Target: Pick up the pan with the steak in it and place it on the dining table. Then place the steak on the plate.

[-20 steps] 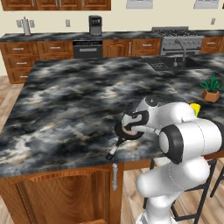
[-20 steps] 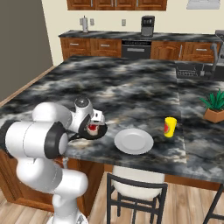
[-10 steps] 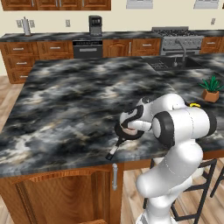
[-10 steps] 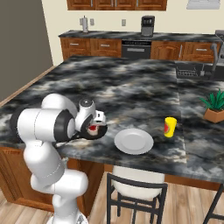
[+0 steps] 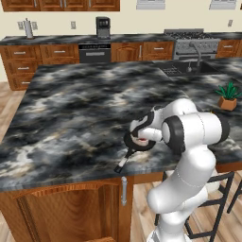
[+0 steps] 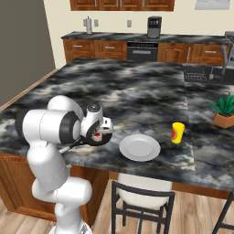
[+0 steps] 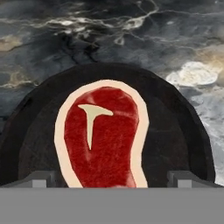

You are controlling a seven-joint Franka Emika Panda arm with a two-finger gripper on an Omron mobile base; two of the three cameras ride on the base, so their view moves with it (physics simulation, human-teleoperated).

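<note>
Claw: from the hand view I see my claw (image 7: 112, 177) right over the steak, its 2 grey tips standing wide apart at the bottom edge, 1 on each side of the meat, gripping nothing.
Steak: the steak (image 7: 101, 135) lies flat in the pan, red with a pale fat rim and a light T-shaped mark; it sits between the 2 tips, and I cannot tell whether they touch it.
Pan: the pan (image 7: 175, 131) rests on the desk near its front edge, the black rim curving around the steak.
Left base view: here I get what the hand view lacks, the pan's (image 5: 134, 144) long thin handle running toward the desk's front edge; my arm covers most of the bowl.
Right base view: this side gives me a red sliver of steak (image 6: 97, 134) under the claw (image 6: 101, 131), and the plate (image 6: 140, 147) lying just beside the pan (image 6: 97, 139), apart from it.
Desk: the dining table (image 5: 71, 108) is dark marbled stone over wooden cabinets.
Farther along: a yellow cup (image 6: 178, 132) stands beyond the plate, and a potted plant (image 6: 226, 112) further off.
Writing: I can read none.
</note>
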